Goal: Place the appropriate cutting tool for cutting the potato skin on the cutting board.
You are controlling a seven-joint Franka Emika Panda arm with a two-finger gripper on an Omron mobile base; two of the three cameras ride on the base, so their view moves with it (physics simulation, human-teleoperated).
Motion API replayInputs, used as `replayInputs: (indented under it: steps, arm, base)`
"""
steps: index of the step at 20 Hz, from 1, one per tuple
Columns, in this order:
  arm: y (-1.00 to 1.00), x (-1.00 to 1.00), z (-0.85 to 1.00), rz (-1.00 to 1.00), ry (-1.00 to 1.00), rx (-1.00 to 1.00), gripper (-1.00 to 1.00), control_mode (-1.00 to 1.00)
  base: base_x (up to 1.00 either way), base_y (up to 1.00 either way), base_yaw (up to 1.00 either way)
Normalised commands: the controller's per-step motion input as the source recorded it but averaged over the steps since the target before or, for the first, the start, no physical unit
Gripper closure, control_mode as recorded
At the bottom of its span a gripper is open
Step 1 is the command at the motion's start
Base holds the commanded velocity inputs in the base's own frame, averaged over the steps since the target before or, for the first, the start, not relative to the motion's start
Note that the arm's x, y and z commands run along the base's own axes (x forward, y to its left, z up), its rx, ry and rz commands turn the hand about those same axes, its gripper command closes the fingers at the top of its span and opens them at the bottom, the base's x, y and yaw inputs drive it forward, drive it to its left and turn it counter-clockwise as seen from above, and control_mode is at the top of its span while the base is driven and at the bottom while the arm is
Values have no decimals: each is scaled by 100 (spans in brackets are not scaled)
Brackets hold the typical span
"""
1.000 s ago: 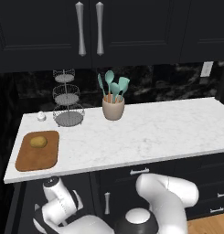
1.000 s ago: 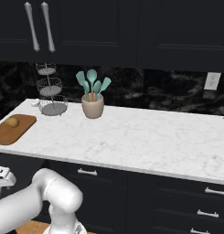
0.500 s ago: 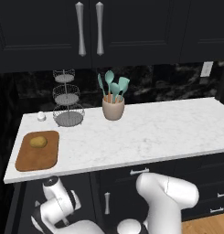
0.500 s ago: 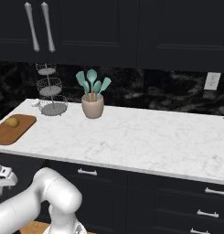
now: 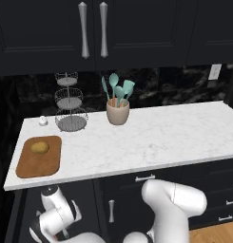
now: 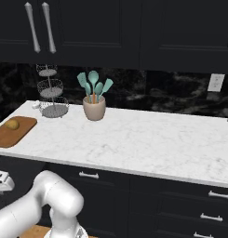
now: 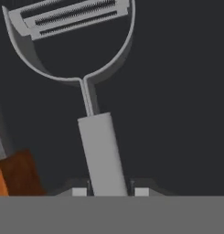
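A white marble counter (image 5: 156,137) runs beneath dark upper cabinets (image 5: 137,28) in a simulated kitchen, while the robot's white arm (image 5: 175,204) bends low in front of the dark lower cabinets (image 6: 180,204), with the hand down below the counter's left end. At that end lies the reddish-brown cutting board (image 5: 39,161), the small yellow-brown potato (image 5: 40,147) resting on its far half. A three-tier wire stand (image 5: 69,102) rises behind the board, and a beige crock of teal utensils (image 5: 117,100) stands just to its right near the black backsplash. In the hand view, the silver-grey peeler (image 7: 88,105) lies over a dark surface, forked head away from the camera and slim handle running down between the two fingertips of the gripper (image 7: 106,192), which sit close on either side of the handle (whether they actually press it cannot be told). An orange-handled knife (image 7: 6,176) shows at the lower left, just beside the peeler.
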Motion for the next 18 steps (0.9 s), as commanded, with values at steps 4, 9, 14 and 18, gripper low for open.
replayInputs:
  steps: [4, 9, 14, 18]
  arm:
    - [-2, -26, 49, 0, -1, 1, 100, -100]
    - [-4, -55, 100, 0, 0, 4, 100, -100]
    - [-1, -83, 100, 0, 0, 4, 100, -100]
    - [-12, -11, 100, -2, -6, 0, 100, -100]
  base:
    - [0, 0, 0]
    - [0, 0, 0]
    - [0, 0, 0]
    - [0, 0, 0]
